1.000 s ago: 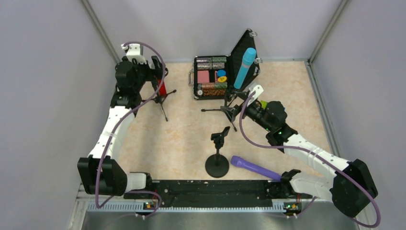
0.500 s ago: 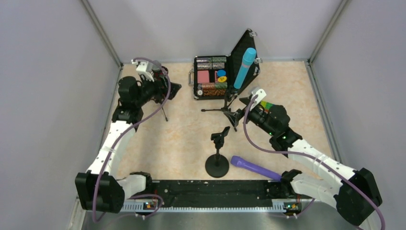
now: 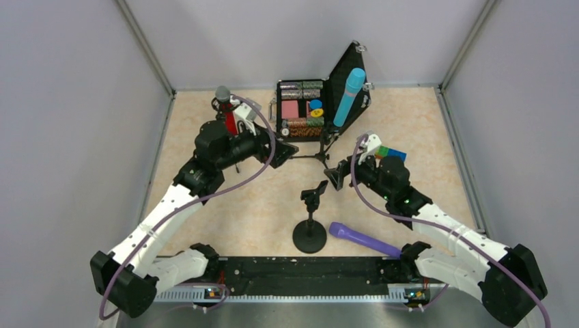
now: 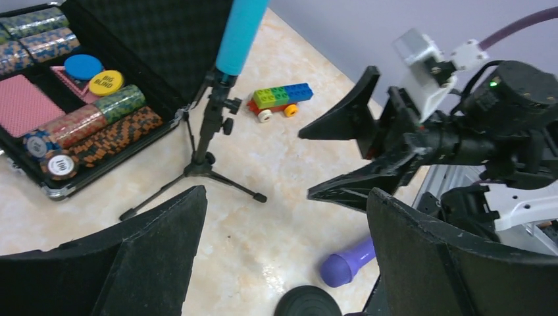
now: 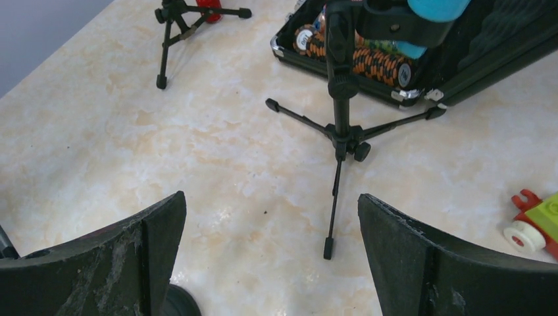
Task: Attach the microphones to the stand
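The glittery red microphone (image 3: 226, 116) stands in a small tripod at the back left. In a second tripod stand (image 3: 326, 147) before the case, the light blue microphone (image 3: 349, 96) points up. On the table at the near right lies the purple microphone (image 3: 362, 238), beside a round-base stand (image 3: 311, 212) whose clip holds nothing. My left gripper (image 3: 285, 148) hovers mid-table, open and empty; its wrist view shows the purple microphone (image 4: 349, 260) and round base (image 4: 306, 303) below. My right gripper (image 3: 334, 175) is open and empty, facing the blue microphone's tripod (image 5: 342, 131).
An open black case (image 3: 300, 109) of poker chips and cards sits at the back centre, its lid raised behind the blue microphone. A toy-brick car (image 3: 390, 152) lies behind the right arm. Grey walls enclose the table on three sides.
My left arm has swung from the red microphone's tripod towards the table's middle, leaving that microphone standing in its stand. My right gripper has drawn back a little from the blue microphone's tripod.
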Robot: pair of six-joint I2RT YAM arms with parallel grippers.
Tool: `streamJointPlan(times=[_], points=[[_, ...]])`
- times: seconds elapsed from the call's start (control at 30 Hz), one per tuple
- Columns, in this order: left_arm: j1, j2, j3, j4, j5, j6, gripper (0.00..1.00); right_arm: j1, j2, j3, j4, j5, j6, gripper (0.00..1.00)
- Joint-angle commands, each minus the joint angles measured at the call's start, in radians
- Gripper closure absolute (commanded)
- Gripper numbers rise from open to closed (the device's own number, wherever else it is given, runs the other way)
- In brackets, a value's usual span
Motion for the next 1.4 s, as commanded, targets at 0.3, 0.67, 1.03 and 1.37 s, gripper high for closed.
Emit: streamJointPlan(times=[0.3,0.67,1.03,1.37], points=[[-0.281,0.043,0.282,-0.271,-0.2,0.158,0.08,0.004,0.063,-0.03,0.021,0.045,0.049,0.01],[-0.439,0.168,0.534,-0.627,-0.283,0.198,0.06,0.005,0.096,-0.036,0.023,0.11,0.091,0.01],[-0.689,0.166,0.513,-0.649,-0.539,0.136,0.04,0.004,0.169,-0.008,0.012,0.112,0.115,0.01],[-0.776,0.184,0.469,-0.685,-0.764,0.118,0.03,0.004,0.182,-0.003,0.002,0.142,0.117,0.01]])
